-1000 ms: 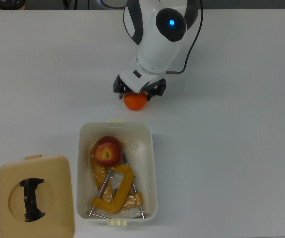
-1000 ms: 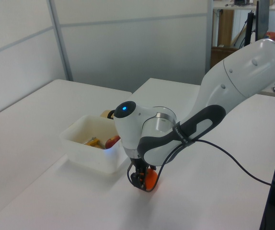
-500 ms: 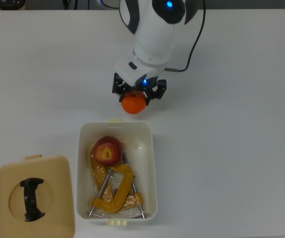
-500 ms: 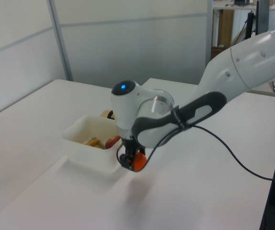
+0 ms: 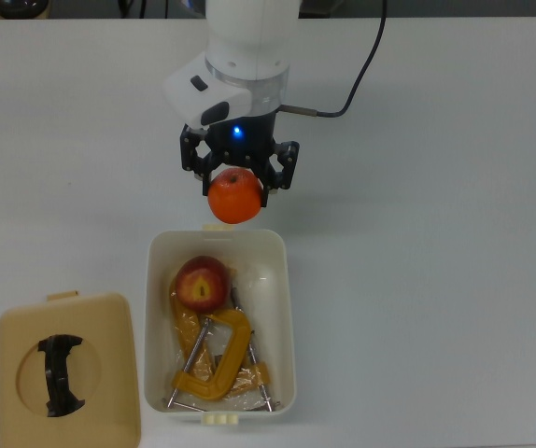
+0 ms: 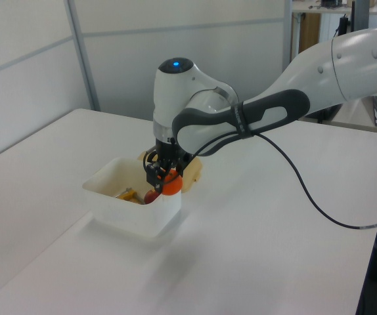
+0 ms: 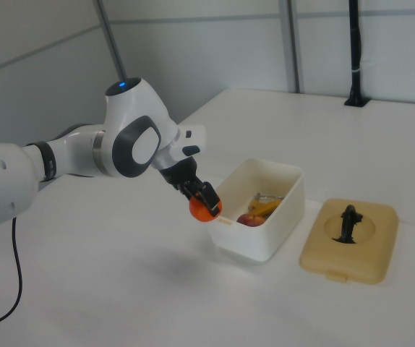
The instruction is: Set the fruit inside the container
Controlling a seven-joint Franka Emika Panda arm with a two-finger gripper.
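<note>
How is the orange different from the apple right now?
The orange is plain bright orange; the apple is red with a yellow patch. The orange is held off the table in the end effector, by the container's near rim; the apple lies inside the container beside yellow clamps. Both are round and similar in size.

Tub's near end lying open
An apple and yellow clamps are crowding the container; only its top-view upper right is lying bare.

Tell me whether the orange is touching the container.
Apart. The right view shows the orange, held in the gripper, hanging clear of the container's near rim.
</note>
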